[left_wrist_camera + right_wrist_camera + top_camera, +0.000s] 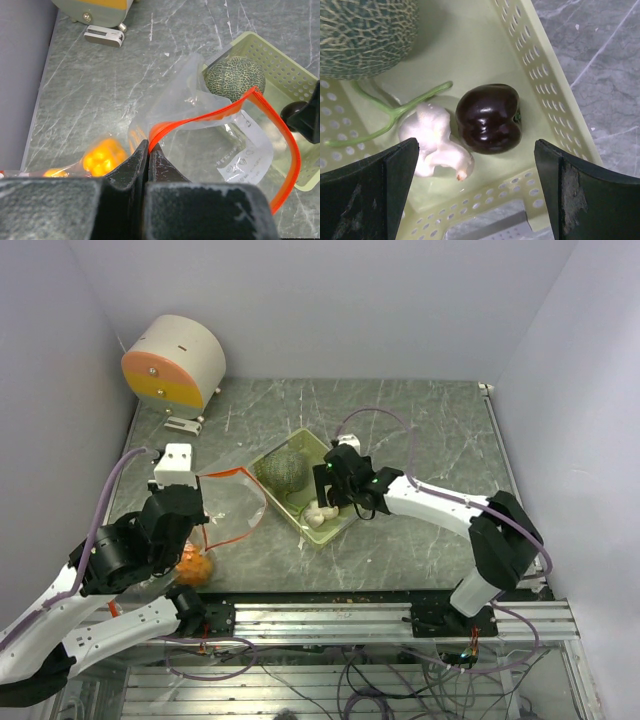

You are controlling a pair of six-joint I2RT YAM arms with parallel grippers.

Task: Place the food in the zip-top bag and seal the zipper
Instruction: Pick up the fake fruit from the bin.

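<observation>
Orange zipper strip (210,116) of the clear, crinkled zip-top bag (175,100) is pinched flat in my left gripper (148,152), fingers pressed together on it. Nearest me, behind the film at the bag's closed end, lies the orange bumpy fruit (102,156). Further out, on the grey veined table (430,440), the pale green perforated basket (540,90) holds a netted grey-green melon (360,35), knobbly white garlic (432,137), a thin green sprig (395,112) and a glossy, dark, lobed pepper (489,117). My right gripper (330,490) hangs over these, fingers spread wide, holding nothing. Farthest, a white drum (175,360) with an orange face.
</observation>
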